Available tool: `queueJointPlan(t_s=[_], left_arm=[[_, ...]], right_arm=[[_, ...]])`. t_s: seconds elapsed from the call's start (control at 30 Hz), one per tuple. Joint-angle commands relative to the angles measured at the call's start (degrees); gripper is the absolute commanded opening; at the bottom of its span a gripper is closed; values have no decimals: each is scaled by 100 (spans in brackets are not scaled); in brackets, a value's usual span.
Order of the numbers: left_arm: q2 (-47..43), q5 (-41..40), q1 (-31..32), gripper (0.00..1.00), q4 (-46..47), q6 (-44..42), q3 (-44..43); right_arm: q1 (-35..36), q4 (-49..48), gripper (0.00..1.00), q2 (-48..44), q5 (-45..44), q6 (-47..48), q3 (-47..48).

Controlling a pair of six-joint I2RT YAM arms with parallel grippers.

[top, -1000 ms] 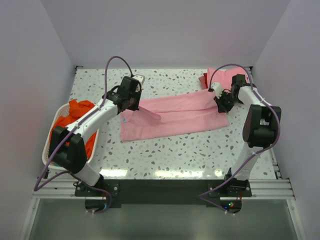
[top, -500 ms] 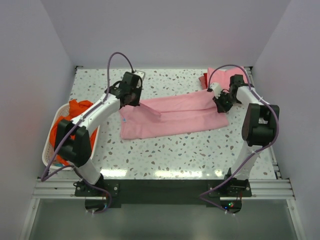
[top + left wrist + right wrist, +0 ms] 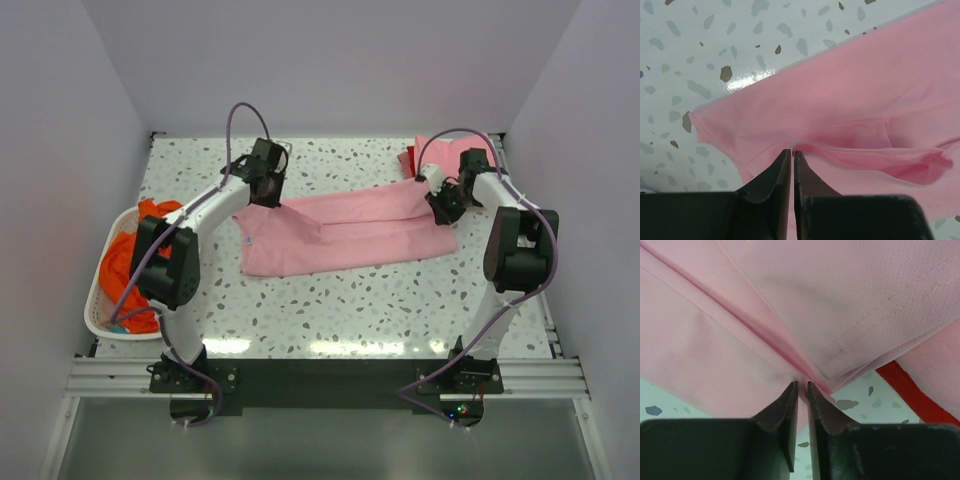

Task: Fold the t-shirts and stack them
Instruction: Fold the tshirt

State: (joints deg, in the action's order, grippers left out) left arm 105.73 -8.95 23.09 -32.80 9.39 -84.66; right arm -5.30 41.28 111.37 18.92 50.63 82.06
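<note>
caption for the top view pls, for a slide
The left gripper and right gripper pinch opposite ends of a pink t-shirt laid across the table; orange shirts wait in the basket.

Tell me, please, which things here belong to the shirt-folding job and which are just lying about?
Part of the job:
- light pink cotton t-shirt, stretched across the table
- second pink garment and red garment, far right corner
- orange cotton clothing, heaped in the basket

Just there:
- white slotted plastic laundry basket
- speckled white table
</note>
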Motion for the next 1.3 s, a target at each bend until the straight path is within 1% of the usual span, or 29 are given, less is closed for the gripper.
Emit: queueJointPlan(t_s=[0.0, 0.07, 0.1, 0.13, 0.2, 0.23, 0.27, 0.3, 0.33, 0.37, 0.4, 0.43, 0.47, 0.5, 0.53, 0.57, 0.6, 0.63, 0.67, 0.7, 0.73, 0.77, 0.8, 0.83, 0.9, 0.93, 1.1, 1.27], left_arm=[[377, -1, -182, 14, -157, -34, -384], [570, -10, -208, 32, -227, 28, -568], [597, -123, -209, 46, -227, 45, -630], [598, -203, -217, 52, -253, 98, -700], [440, -335, -270, 59, -236, 177, -850], [135, -362, -270, 60, -175, 204, -781], [-68, -327, -270, 61, -96, 221, -684], [-331, -231, -270, 61, -8, 221, -518], [-891, -108, -270, 62, 158, 256, -90], [-1210, 198, -270, 62, 273, 300, 193], [-1526, 375, -270, 62, 378, 457, 500], [-2173, 568, -270, 62, 597, 589, 1182], [-2449, 866, -270, 61, 669, 721, 1520], [-2939, 1147, -270, 61, 713, 1044, 2158], [-3153, 1315, -270, 61, 652, 1230, 2452], [-3364, 1352, -270, 61, 600, 1415, 2750], [-3575, 1404, -270, 61, 616, 1826, 3067], [-4021, 1483, -270, 61, 747, 2091, 3722], [-4252, 1510, -261, 61, 861, 2337, 4060], [-4463, 1554, -261, 62, 993, 2775, 4376], [-4804, 1572, -261, 63, 1134, 2979, 4841], [-4938, 1232, -261, 64, 1118, 3190, 4993], [-5087, 1090, -261, 64, 1222, 3505, 5212], [-5106, 1019, -261, 64, 1293, 3648, 5293], [-4915, 651, -261, 64, 1241, 3859, 5233], [-4826, 545, -261, 64, 1249, 3930, 5215], [-4124, 394, -261, 64, 1425, 4229, 5065], [-3683, 219, -270, 64, 1724, 4396, 5074]], right_arm=[[11, -295, 19, -98, -64, -246, 117], [3, -348, 28, -299, -90, -404, 21], [3, -435, 29, -413, -125, -475, -23], [3, -462, 29, -510, -143, -580, -76], [-6, -498, 31, -914, -143, -642, -330], [-6, -480, 32, -1211, -64, -599, -427], [-6, -254, 32, -1345, 258, -485, -602], [3, -34, 33, -1451, 575, -93, -682], [46, 212, 33, -1556, 883, 199, -744], [99, 823, 33, -1714, 1521, 532, -892], [169, 1108, 33, -1785, 1771, 1249, -1007], [379, 1293, 34, -1855, 1956, 1526, -1312], [485, 1382, 42, -1995, 2123, 1781, -1507], [904, 1261, 46, -2084, 2194, 1975, -1726], [1099, 1034, 48, -2163, 2126, 1907, -2138], [1310, 814, 52, -2251, 2047, 1854, -2307], [1512, 342, 54, -2373, 1811, 1584, -2439], [1889, 33, 54, -2427, 1678, 1355, -2641], [2066, -440, 55, -2462, 1555, 1188, -2695], [2225, -671, 57, -2488, 1380, 907, -2739], [2540, -926, 57, -2497, 995, 722, -2809], [2691, -1259, 59, -2471, 748, 624, -2818], [2944, -1445, 59, -2402, 519, 441, -2836], [3043, -1638, 59, -2375, 90, 326, -2862], [3227, -1851, 59, -2261, -168, 202, -2845], [3272, -1947, 59, -2147, -447, 132, -2845], [3369, -2159, 57, -1865, -696, 61, -2889], [3369, -2291, 55, -1689, -828, 43, -2942]])
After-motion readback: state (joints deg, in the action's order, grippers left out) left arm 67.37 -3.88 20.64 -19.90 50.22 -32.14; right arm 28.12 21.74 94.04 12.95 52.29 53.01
